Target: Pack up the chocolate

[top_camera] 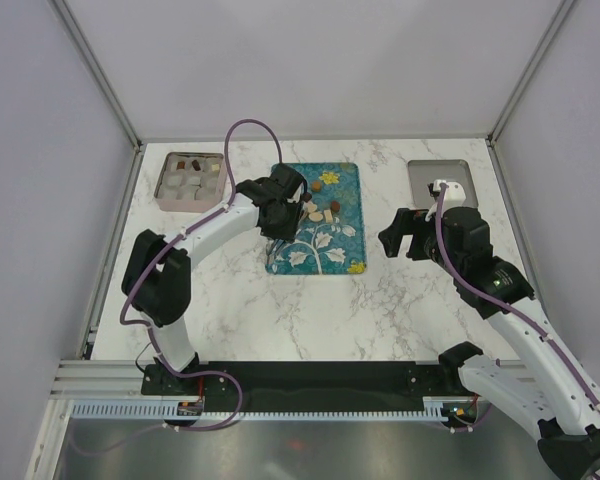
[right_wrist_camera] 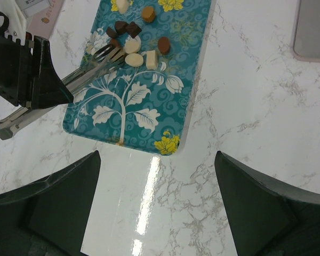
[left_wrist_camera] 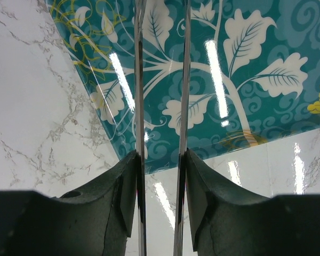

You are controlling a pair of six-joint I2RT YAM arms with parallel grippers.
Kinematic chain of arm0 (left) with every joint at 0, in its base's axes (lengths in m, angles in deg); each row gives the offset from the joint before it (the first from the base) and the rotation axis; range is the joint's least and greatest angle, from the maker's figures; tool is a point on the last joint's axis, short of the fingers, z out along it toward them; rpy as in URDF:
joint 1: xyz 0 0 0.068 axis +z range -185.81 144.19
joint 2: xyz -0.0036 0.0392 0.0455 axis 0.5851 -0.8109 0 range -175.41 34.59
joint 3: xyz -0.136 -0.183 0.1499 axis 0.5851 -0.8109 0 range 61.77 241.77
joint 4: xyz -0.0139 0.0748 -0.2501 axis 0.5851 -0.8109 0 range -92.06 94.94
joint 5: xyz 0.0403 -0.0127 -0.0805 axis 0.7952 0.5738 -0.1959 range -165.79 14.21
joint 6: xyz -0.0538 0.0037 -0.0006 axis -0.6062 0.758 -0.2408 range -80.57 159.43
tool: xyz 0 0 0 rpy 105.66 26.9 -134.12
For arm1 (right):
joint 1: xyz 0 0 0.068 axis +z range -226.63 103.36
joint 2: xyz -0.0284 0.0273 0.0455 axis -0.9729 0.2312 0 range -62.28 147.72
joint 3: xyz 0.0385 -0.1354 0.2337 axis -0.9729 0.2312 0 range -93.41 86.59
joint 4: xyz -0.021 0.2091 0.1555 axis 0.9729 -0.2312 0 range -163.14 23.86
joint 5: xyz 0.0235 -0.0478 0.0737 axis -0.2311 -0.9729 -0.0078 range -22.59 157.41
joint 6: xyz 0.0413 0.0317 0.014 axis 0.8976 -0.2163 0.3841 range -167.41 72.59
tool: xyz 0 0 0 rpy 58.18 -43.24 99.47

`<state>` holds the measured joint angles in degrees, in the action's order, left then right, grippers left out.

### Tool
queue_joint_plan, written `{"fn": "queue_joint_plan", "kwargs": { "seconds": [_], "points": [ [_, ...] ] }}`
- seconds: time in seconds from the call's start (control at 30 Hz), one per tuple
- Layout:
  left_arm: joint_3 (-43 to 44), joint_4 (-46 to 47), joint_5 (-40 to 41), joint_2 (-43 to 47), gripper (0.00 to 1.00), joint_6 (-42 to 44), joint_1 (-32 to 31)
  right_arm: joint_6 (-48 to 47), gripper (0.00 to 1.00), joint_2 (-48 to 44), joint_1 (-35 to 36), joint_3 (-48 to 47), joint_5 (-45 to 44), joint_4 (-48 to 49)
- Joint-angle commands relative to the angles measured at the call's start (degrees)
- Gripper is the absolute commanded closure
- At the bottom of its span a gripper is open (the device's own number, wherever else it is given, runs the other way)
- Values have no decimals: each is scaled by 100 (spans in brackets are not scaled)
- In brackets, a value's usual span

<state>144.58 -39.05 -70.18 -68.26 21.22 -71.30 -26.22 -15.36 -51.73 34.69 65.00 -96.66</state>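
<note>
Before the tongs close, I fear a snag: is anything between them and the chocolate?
Nothing visible does: the tongs in the left gripper have their tips right beside the cream chocolate on the tray.

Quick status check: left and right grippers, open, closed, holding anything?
Left gripper: closed on the tongs.
Right gripper: open, holding nothing.
</note>
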Motion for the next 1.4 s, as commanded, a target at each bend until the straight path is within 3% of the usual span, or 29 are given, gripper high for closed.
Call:
{"fn": "queue_joint_plan", "kwargs": {
  "seconds": [0.0, 0.47, 0.63, 0.73, 1.17, 1.37],
  "points": [
    [219, 233, 72, -7, 55, -156, -20, -62, 3, 2, -12, -189, -57, 169],
    [245, -118, 116, 730, 71, -59, -11, -10, 3, -25, -3, -180, -13, 187],
    [639, -347, 125, 1021, 74, 20, 138, 104, 4, 46, -3, -145, 135, 292],
    [1088, -540, 160, 951, 75, 151, 454, 148, 4, 133, -3, -127, 206, 389],
    [1739, -594, -349, 495, 74, 442, 3037, 105, 4, 177, -3, -136, 171, 389],
    [1888, -593, -420, -50, 74, 521, 3408, 61, 4, 195, -3, -189, 136, 389]
  ]
}}
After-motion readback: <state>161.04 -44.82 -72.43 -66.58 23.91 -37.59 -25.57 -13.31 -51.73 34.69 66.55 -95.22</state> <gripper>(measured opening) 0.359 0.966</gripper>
